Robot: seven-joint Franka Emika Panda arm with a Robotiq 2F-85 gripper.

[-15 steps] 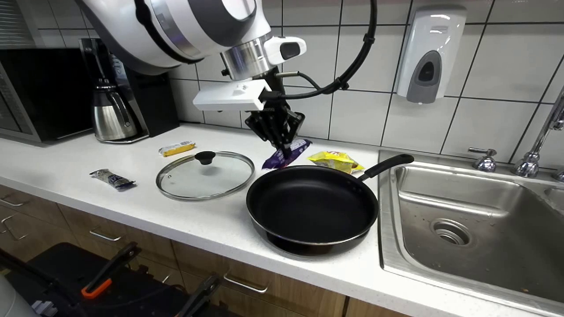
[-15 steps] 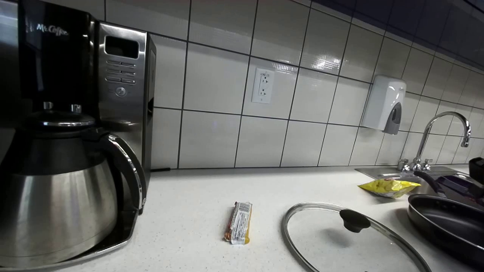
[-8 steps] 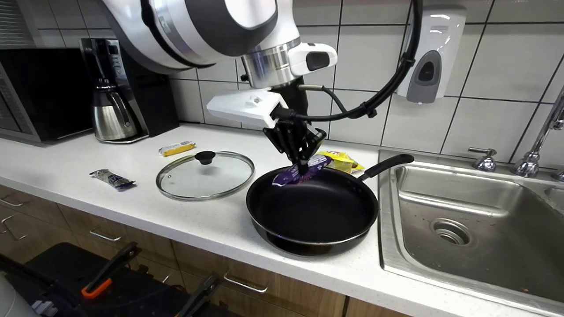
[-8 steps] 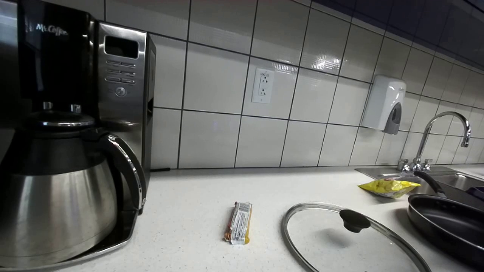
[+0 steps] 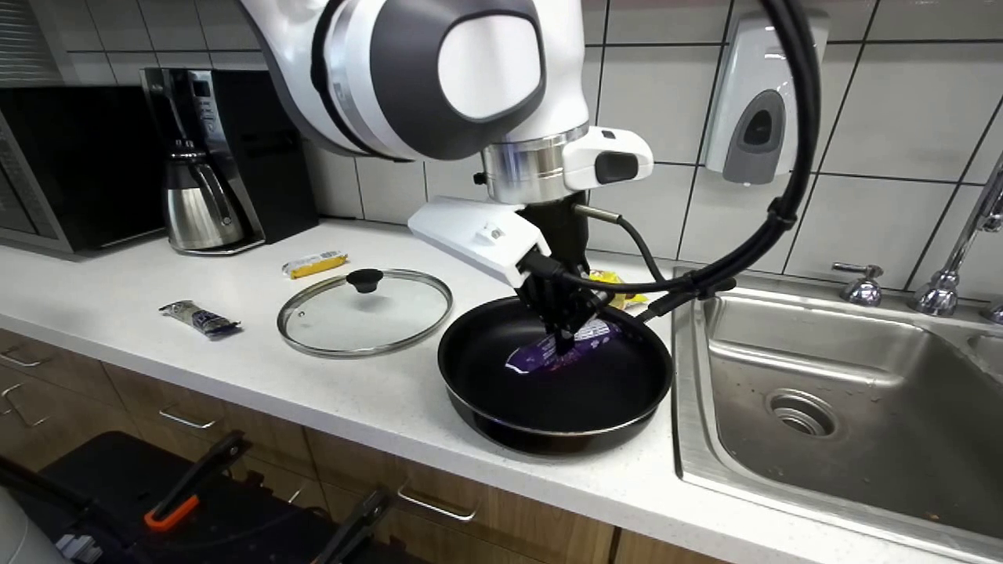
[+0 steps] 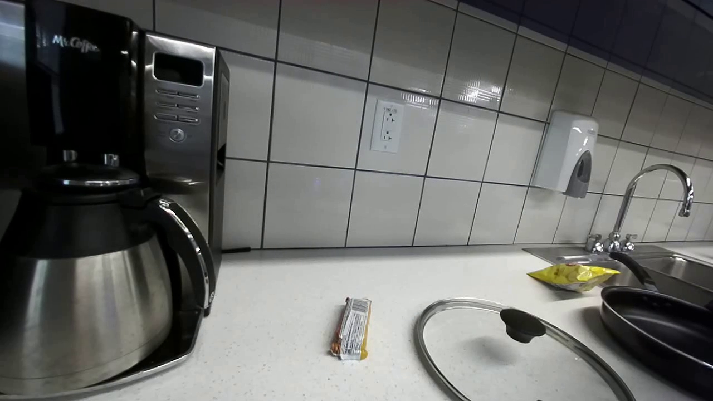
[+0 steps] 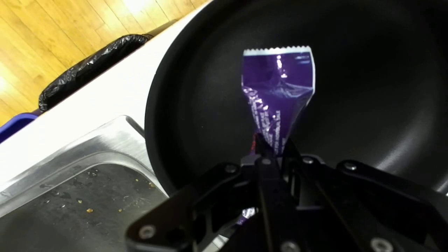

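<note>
My gripper point(image 5: 564, 342) is shut on a purple packet point(image 5: 531, 359), gripping it near its middle. In the wrist view the gripper point(image 7: 274, 147) pinches the packet point(image 7: 278, 70), whose serrated end sticks out beyond the fingertips. The packet is within the outline of a black frying pan point(image 5: 580, 406), low over its inside; I cannot tell whether it touches the bottom. The pan also shows in an exterior view point(image 6: 657, 334), where the packet is out of view. A yellow bag point(image 5: 603, 276) lies behind the pan, partly hidden by the arm; it shows whole in an exterior view point(image 6: 574, 277).
A glass lid point(image 5: 364, 317) with a black knob lies beside the pan. A yellow-and-white bar point(image 5: 315, 265) and a dark wrapped bar point(image 5: 200, 317) lie farther off. The sink point(image 5: 846, 446) adjoins the pan. A coffee maker point(image 5: 266, 157) and soap dispenser point(image 5: 756, 94) are at the wall.
My gripper has moved right and down in an exterior view, carrying the purple packet from the pan's far rim to low over its inside. The pan, lid and bars have not moved.
</note>
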